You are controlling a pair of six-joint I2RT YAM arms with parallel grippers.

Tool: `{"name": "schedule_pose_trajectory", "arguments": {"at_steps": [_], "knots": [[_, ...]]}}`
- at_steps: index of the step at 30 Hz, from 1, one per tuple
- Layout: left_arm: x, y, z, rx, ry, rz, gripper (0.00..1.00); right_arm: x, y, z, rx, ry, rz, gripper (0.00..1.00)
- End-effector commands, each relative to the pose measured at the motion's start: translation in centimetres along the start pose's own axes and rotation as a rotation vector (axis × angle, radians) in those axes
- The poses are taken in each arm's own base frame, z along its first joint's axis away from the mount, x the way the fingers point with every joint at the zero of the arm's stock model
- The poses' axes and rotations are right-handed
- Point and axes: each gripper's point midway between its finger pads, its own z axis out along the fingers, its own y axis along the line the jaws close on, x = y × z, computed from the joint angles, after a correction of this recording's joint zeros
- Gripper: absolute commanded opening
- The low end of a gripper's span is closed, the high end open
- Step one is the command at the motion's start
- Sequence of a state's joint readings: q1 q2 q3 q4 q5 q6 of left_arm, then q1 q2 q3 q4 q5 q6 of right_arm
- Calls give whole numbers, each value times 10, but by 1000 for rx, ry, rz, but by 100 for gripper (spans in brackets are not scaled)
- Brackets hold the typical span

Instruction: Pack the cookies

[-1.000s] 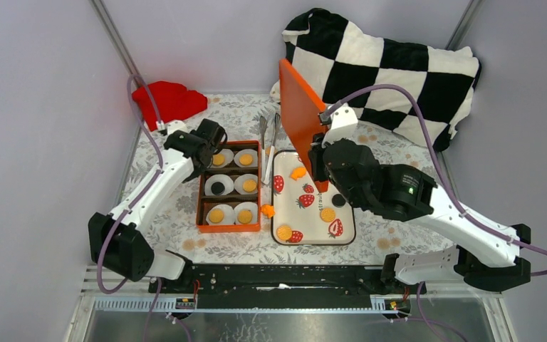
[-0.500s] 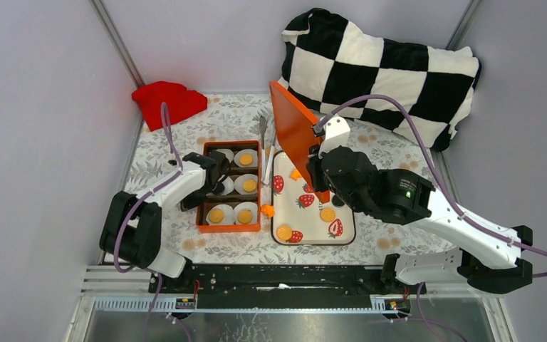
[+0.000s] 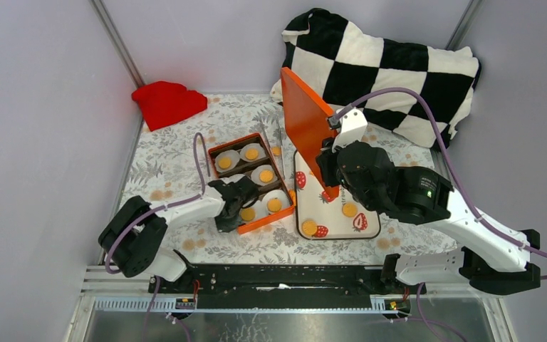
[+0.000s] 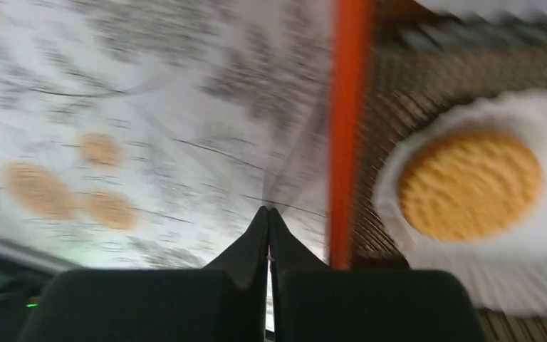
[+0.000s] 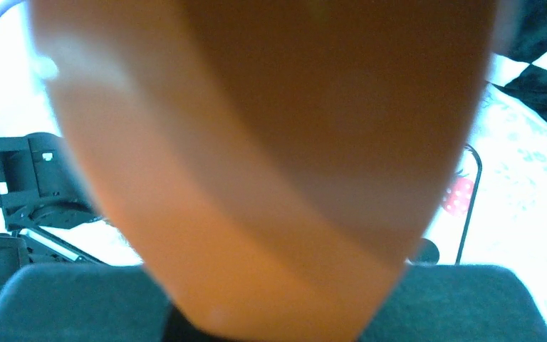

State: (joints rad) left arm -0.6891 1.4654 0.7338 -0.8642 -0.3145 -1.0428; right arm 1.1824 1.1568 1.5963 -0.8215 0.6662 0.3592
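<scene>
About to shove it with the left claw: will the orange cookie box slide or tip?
The orange cookie box is low and wide, so it probably slides rather than tips. The floral cloth beneath may bunch. Cookies lying loose in paper cups could jostle.

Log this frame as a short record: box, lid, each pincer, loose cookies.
box: orange box, lying askew on the floral cloth
contents: white paper cups holding golden cookies
lid: orange lid, off the box, upright in the air
left pincer: shut, empty, low just outside the box wall
right pincer: shut on orange lid
loose cookies: two golden ones visible on the strawberry tray
</scene>
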Motion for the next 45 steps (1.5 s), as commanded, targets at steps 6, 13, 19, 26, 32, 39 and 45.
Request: {"name": "schedule_pose_trajectory", "arguments": {"at_steps": [6, 13, 19, 26, 32, 39, 45], "knots": [[-4, -191, -53, 558, 7, 55, 0, -26, -21, -16, 53, -102, 73, 0], [-30, -266, -62, 690, -61, 141, 0, -24, -41, -28, 97, -126, 97, 0], [-43, -284, -110, 783, -143, 208, 0, -17, -44, -24, 122, -121, 84, 0], [-116, -213, -147, 648, -280, 83, 0, -14, -24, -9, 76, -102, 57, 0], [-198, -166, -86, 423, -367, -48, 0, -9, -6, 8, 39, -96, 43, 0], [-236, -160, -50, 272, -399, -66, 0, -2, -3, 15, 33, -100, 25, 0], [-221, -140, -28, 177, -372, -66, 0, 9, -13, 13, 55, -89, 27, 0]]}}
